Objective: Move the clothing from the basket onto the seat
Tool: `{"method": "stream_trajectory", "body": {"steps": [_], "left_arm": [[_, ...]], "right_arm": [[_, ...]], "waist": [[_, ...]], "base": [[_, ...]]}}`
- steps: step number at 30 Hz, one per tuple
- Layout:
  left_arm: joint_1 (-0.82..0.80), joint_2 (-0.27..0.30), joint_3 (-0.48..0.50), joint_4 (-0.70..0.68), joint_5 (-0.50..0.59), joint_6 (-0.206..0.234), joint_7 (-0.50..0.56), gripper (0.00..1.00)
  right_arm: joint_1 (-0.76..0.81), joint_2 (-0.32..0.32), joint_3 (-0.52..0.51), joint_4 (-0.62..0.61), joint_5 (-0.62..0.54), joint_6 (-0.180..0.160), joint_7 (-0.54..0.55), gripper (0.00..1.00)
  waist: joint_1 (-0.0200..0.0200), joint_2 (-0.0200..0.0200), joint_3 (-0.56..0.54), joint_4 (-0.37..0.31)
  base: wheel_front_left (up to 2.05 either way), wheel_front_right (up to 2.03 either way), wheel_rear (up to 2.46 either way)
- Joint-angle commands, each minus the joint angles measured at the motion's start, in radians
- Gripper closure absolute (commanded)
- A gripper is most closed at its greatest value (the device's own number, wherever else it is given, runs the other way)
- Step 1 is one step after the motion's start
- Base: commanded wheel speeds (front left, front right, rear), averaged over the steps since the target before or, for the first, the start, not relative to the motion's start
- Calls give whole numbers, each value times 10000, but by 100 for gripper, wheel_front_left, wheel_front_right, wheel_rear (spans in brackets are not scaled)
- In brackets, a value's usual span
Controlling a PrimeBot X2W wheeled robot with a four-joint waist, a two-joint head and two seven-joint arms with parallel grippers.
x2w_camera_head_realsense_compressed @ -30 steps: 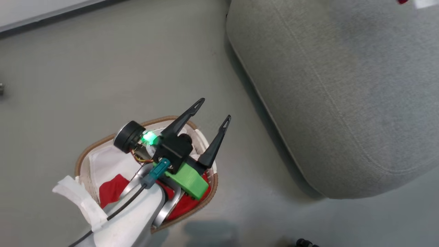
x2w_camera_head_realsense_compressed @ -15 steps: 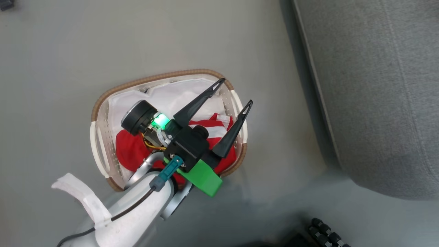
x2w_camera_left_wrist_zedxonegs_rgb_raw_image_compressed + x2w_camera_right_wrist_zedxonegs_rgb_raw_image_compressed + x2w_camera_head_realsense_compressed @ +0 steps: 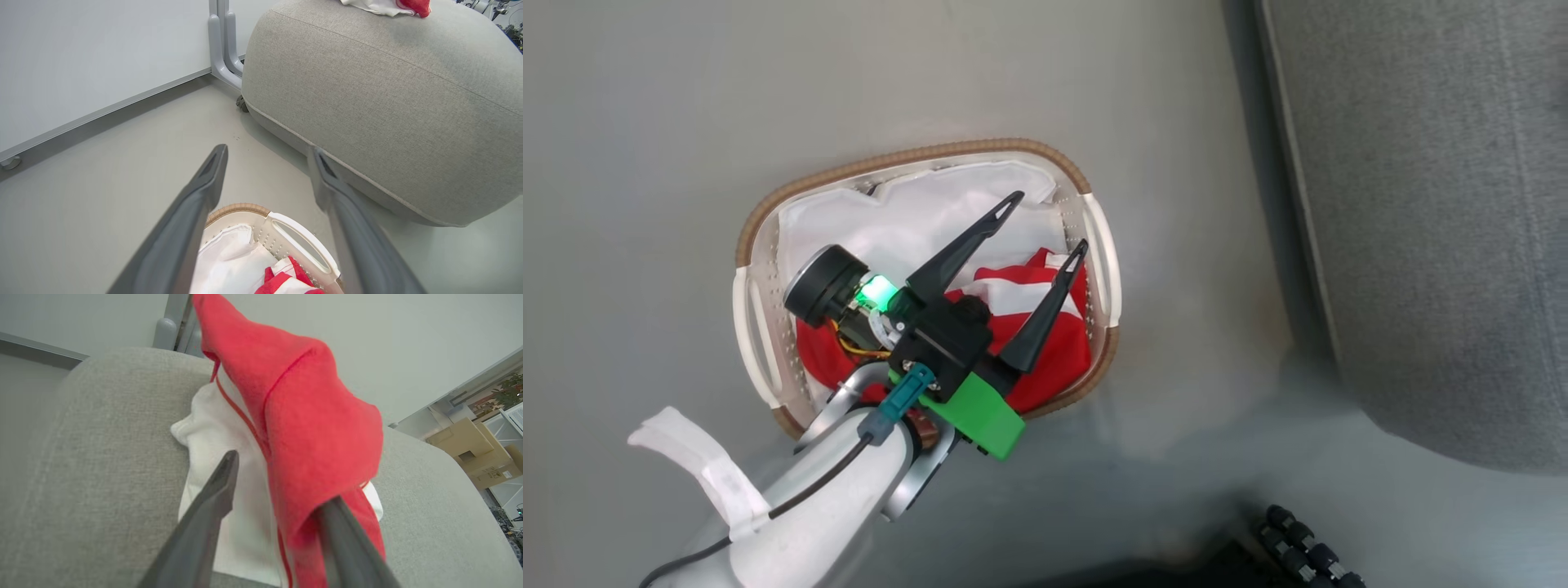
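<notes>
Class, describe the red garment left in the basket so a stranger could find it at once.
Start at the big grey seat; on the floor beside it stands an oval white basket with a brown woven rim. Inside, against a plain white cloth, lies the garment: bright red with white stripes, unlike the plain cloth next to it.

The left tool point(image 3: 1049, 220) has two long pointy black fingers point(image 3: 960, 249) on a black block point(image 3: 947, 343). It has a bright green piece point(image 3: 980, 412), a glowing green light point(image 3: 878, 287) and a round black knob point(image 3: 817, 282). A black cable point(image 3: 823, 477) runs along the white arm point(image 3: 817, 531).
</notes>
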Motion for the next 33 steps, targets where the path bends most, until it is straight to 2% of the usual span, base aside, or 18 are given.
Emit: {"method": "stream_trajectory", "body": {"steps": [1, 9, 16, 22, 26, 33], "left_arm": [[108, 76, 40, 40, -41, 23, -95, 0], [268, 110, 281, 384, -435, 54, -428, 0], [466, -100, 489, 880, -786, 124, -845, 0], [789, -400, 878, 1628, -1106, 195, -1224, 0], [1114, -648, 1273, 2015, -1338, 252, -1317, 0], [2162, -919, 2528, 1926, -1333, 384, -1313, 0]], "right_arm": [[438, 135, -64, -281, -24, -14, -40, 0], [2216, 612, -438, -1729, 80, -14, -34, 0], [3201, 836, -502, -2491, -69, -14, -34, 0], [3250, 1018, -304, -2730, 182, -14, -33, 0], [3116, 1052, 173, -2695, 620, -14, -33, 0], [3596, 1713, 908, -2874, 1264, -14, -34, 0]], "waist": [[-1, -1, -273, -224], [-1, -1, -1306, -624], [-1, -1, -2485, -642], [-1, -1, -3602, -238], [-1, -1, -4254, 229], [-1, -1, -5140, 946]], "base": [[0, 0, 0], [0, 0, 0], [0, 0, 0], [0, 0, 0], [0, 0, 0], [0, 0, 0]]}}
